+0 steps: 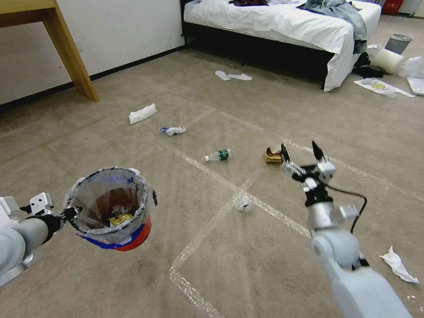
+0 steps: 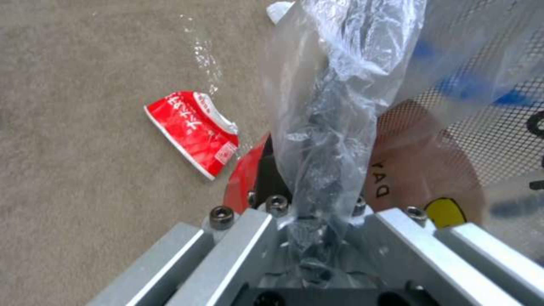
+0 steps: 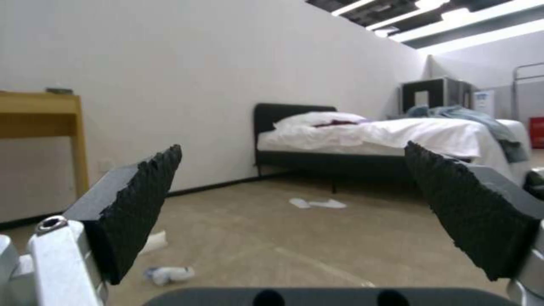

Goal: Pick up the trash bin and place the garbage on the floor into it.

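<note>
My left gripper [image 1: 73, 213] is shut on the near rim of the trash bin [image 1: 132, 238], a red bucket with a blue band, held tilted above the floor [image 1: 212, 265]. Its clear liner [image 2: 334, 106] is pinched between the fingers in the left wrist view, and a yellow wrapper [image 1: 120, 218] lies inside. My right gripper [image 1: 300, 152] hangs open and empty above the carpet, close to a torn brown paper bag [image 1: 273, 155]. Garbage on the floor: a bottle [image 1: 218, 155], a white tissue [image 1: 142, 113], a blue-white scrap [image 1: 173, 130], a clear crumple [image 1: 243, 202], a red wrapper [image 2: 193, 131].
Another white tissue [image 1: 399, 264] lies at the right, beside my right arm. A bed [image 1: 282, 22] stands at the back with white slippers [image 1: 233, 76] before it. A wooden table leg [image 1: 70, 53] is at the back left, a grey bin [image 1: 398, 43] at the far right.
</note>
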Motion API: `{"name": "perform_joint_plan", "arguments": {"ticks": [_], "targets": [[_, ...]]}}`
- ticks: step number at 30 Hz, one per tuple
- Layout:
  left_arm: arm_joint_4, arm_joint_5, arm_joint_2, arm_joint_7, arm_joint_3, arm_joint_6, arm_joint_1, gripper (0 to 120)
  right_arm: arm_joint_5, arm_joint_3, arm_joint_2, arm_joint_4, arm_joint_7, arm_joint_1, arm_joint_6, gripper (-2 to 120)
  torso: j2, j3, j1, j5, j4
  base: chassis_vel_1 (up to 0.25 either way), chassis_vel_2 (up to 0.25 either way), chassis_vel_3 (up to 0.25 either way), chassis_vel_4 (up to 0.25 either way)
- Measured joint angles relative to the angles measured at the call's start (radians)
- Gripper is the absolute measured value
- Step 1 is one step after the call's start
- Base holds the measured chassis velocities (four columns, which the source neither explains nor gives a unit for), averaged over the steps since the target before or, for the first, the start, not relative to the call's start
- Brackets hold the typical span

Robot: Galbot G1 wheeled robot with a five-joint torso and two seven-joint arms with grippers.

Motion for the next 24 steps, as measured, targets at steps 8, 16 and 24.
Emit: {"name": "perform_joint_plan", "arguments": {"ticks": [8, 16, 24], "targets": [[-0.006, -0.008, -0.008, -0.008, -0.012, 0.001, 0.005, 0, -0.067, 0.06, 0.077, 0.031, -0.038, -0.099, 0.039, 100, 0.0, 0.0, 0.0, 0.0001, 0.0001, 0.0, 0.0, 0.0, 0.0], [-0.01, -0.006, -0.015, -0.01, -0.014, 0.001, 0.006, 0, -0.12, 0.052, 0.116, 0.023, -0.064, -0.138, 0.072, 100, 0.0, 0.0, 0.0, 0.0002, 0.0001, 0.0, 0.0, 0.0, 0.0], [-0.021, -0.01, -0.014, -0.011, -0.033, -0.001, 0.013, 0, -0.14, 0.045, 0.129, 0.008, -0.089, -0.149, 0.106, 100, 0.0, 0.0, 0.0, 0.0001, 0.0001, 0.0, 0.0, 0.0, 0.0]]}}
